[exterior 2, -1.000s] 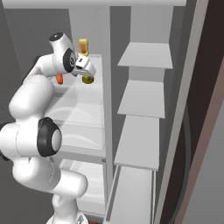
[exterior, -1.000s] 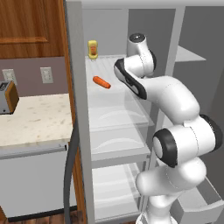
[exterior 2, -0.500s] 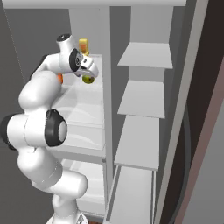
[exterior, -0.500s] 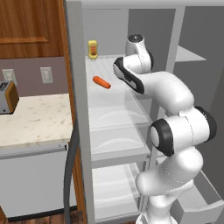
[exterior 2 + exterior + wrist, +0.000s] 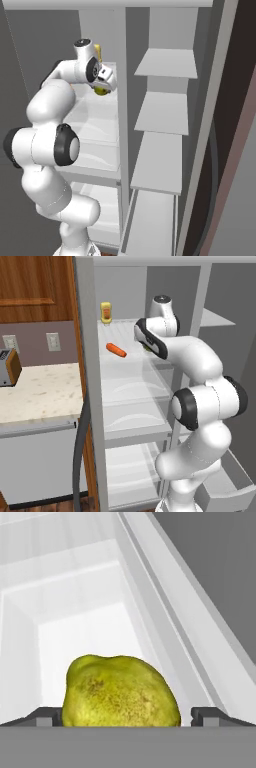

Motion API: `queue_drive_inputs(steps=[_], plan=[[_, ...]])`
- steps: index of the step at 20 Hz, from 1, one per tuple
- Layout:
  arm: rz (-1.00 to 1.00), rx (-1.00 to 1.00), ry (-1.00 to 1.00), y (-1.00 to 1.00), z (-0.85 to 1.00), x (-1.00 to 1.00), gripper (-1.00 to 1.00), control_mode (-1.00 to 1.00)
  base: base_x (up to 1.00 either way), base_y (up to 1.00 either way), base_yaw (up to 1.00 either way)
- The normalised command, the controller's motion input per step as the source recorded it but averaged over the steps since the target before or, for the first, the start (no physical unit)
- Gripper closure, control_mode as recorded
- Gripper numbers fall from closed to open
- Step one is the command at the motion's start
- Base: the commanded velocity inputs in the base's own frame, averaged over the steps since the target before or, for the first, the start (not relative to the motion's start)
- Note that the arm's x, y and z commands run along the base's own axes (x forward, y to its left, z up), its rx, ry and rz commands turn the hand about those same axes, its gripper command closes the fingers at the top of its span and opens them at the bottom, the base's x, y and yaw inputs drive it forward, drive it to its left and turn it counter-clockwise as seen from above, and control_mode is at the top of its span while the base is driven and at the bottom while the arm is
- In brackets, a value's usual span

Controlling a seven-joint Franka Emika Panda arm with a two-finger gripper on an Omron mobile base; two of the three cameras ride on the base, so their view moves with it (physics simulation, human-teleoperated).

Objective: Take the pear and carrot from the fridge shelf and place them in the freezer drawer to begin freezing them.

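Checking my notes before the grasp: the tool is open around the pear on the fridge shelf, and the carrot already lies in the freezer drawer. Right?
Not quite. The left base view shows the carrot on the fridge shelf, not in the freezer drawer. The tool is open around the pear.

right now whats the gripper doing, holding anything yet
Gripper: open, holding nothing yet; its fingertips stand wide on either side of the pear on the fridge shelf.
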Motion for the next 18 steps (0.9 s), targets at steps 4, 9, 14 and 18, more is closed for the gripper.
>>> queue_drive_inputs(steps=[4, 9, 14, 18], plan=[[0.00, 0.03, 0.03, -0.08, -0.28, 0.00, 1.00, -1.00, 0.00, 0.00, 0.00], [0.00, 0.00, 0.00, 0.02, -0.17, 0.00, 1.00, -1.00, 0.00, 0.00, 0.00], [0.00, -0.01, 0.01, 0.11, -0.09, -0.13, 1.00, -1.00, 0.00, 0.00, 0.00], [0.00, 0.00, -0.24, 0.00, 0.05, -1.00, 1.00, -1.00, 0.00, 0.00, 0.00]])
